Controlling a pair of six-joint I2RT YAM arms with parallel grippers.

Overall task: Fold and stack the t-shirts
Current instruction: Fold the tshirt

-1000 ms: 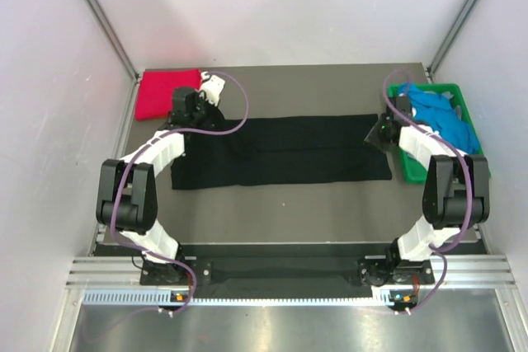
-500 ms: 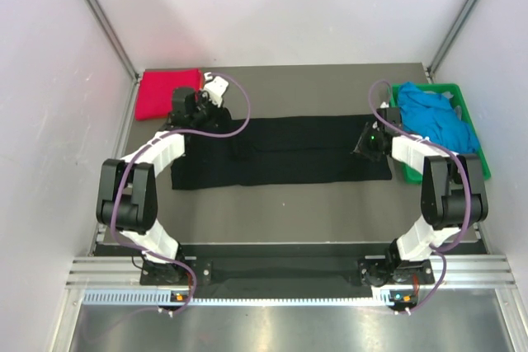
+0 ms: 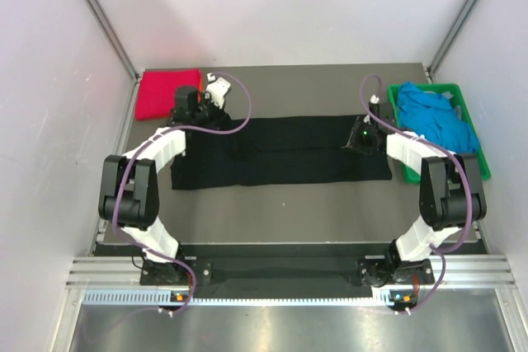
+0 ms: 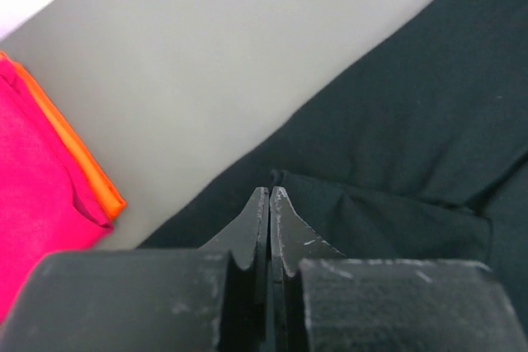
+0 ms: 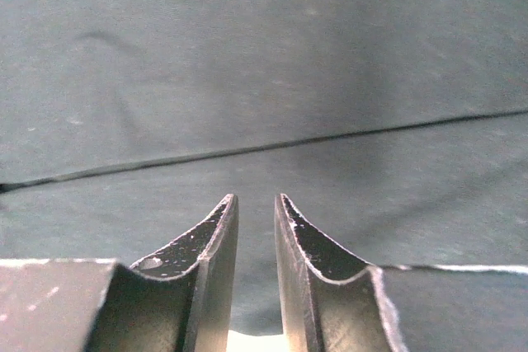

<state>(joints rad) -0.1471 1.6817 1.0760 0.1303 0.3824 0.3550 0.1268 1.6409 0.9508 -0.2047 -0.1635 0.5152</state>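
A large black t-shirt (image 3: pixel 285 152) lies folded into a long strip across the table. My left gripper (image 4: pixel 271 190) is shut, its tips at a small raised fold on the strip's far left edge (image 4: pixel 371 162); no cloth shows between the jaws. My right gripper (image 5: pixel 254 197) hovers open with a narrow gap over the strip's right part (image 5: pixel 272 80), and in the top view this right gripper (image 3: pixel 356 136) sits just inside the shirt's right end. A folded magenta-red t-shirt (image 3: pixel 167 92) lies at the far left corner on an orange t-shirt (image 4: pixel 82 158).
A green crate (image 3: pixel 482 159) at the right edge holds crumpled bright blue t-shirts (image 3: pixel 437 117). Grey walls and metal posts close in the table on three sides. Both arm bases stand at the near edge.
My right gripper has moved left from the crate's edge to above the black t-shirt's right end. The left gripper has stayed shut and almost still.
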